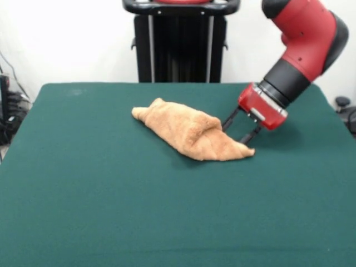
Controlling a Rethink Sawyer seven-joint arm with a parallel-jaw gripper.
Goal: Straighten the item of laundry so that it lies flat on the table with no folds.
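The light orange-tan towel lies crumpled in a long folded heap near the middle of the dark green table, running from the far left to a pointed corner at the near right. My gripper comes in from the upper right on the red and black arm, tilted down toward the towel's right end. Its two thin black fingers stand apart, open, with their tips at the edge of the towel's raised fold. I cannot tell whether the tips touch the cloth. The towel's stripes and label are hidden.
The robot's black pedestal stands behind the table's far edge. Cables and equipment sit off the table's left side, and a dark object off its right side.
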